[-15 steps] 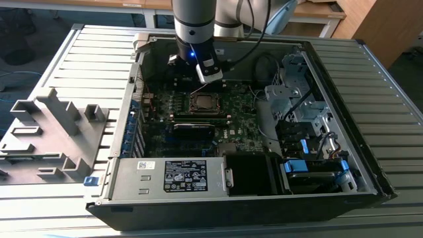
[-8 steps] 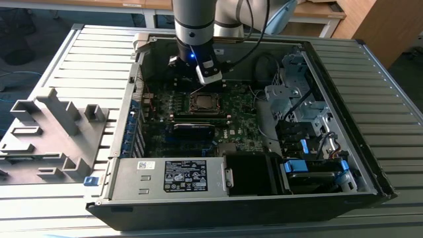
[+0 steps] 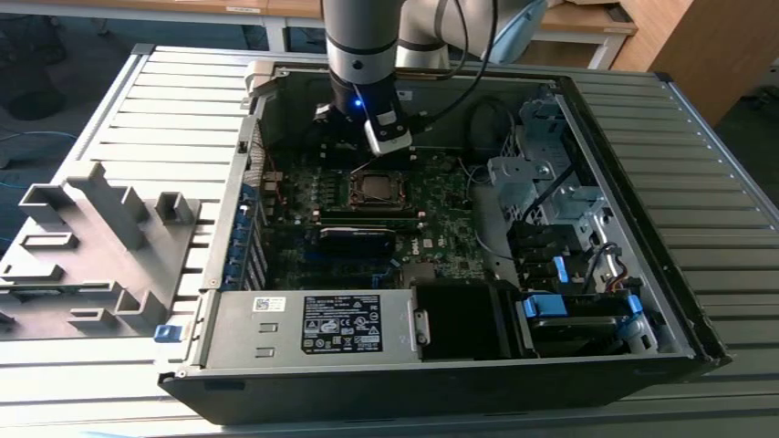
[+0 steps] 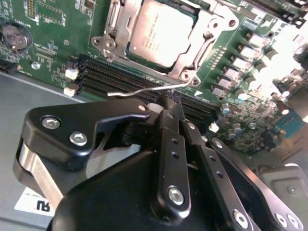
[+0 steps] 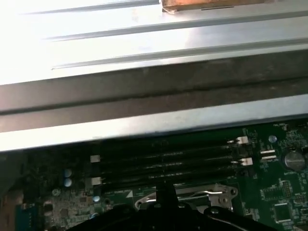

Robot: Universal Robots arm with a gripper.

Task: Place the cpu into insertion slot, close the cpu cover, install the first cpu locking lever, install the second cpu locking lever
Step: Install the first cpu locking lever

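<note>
At the exterior view's left, a grey moulded plastic fixture (image 3: 98, 242) lies on the slatted metal table (image 3: 718, 182). The open black computer case (image 3: 426, 388) fills the middle of that view.

In its upper centre the black linkage gripper (image 3: 389, 141) hangs on the arm just behind the insertion slot (image 3: 356, 187). The slot lies a little lower in the frame, and the fingertips are over the memory slots behind it.

In the second wrist view the cpu (image 4: 161, 36), a flat square chip with a silvery-grey top, sits in the slot. The thin silvery cpu cover (image 4: 121, 26) is folded down around it.

A thin bent wire locking lever (image 4: 137, 91) stands free of the board. Its long axis runs across the gripper (image 4: 171, 98) tips and along the black memory slots (image 4: 125, 77). The fingers are drawn together right at this wire. They do not pinch it.

At the exterior view's right stands a silvery drive cage (image 3: 535, 173).
</note>
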